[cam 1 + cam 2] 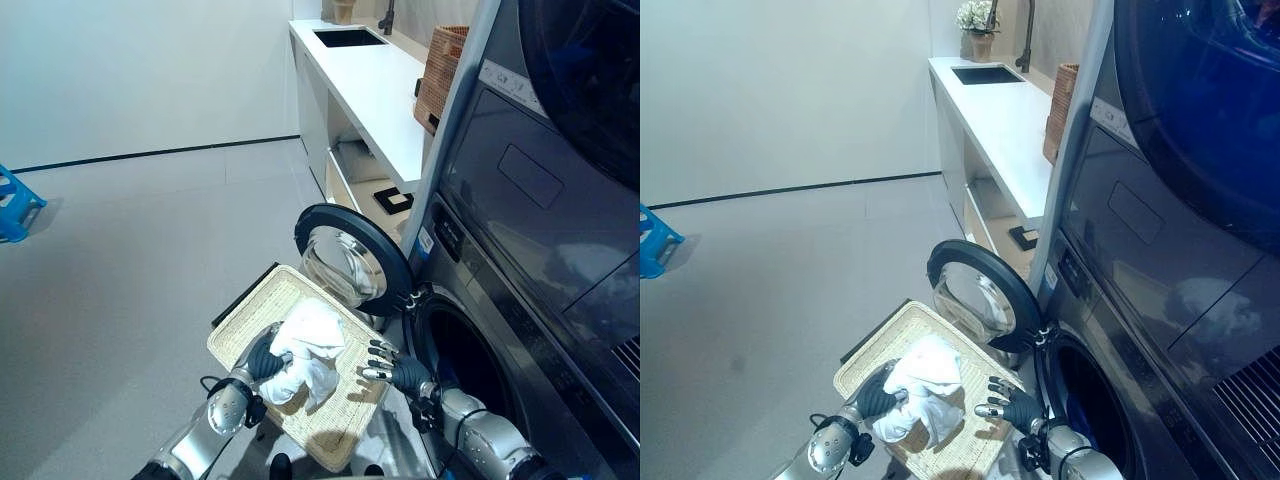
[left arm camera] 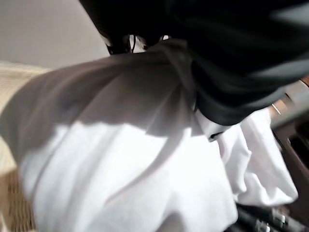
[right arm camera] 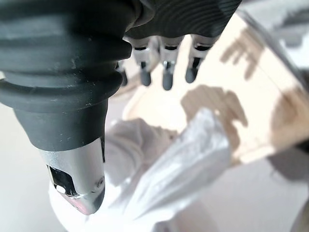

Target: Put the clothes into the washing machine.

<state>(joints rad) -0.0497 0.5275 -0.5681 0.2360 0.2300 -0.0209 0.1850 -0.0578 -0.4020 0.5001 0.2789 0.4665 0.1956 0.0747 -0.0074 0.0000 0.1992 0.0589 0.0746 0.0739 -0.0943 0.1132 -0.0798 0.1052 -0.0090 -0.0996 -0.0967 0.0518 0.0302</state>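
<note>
A white cloth lies bunched in a flat woven basket raised above the floor in front of the washing machine. My left hand is curled round the cloth's left side and holds it; in the left wrist view the cloth hangs close under the hand's dark cover. Just right of the cloth, over the basket's edge, my right hand is open with its fingers straight and nothing in it. The machine's round door stands open, and the dark drum opening is to the right of my right hand.
A second machine is stacked above the washer. Behind them runs a white counter with a sink, and a wicker basket stands on it. A blue stool stands at the far left on the grey floor.
</note>
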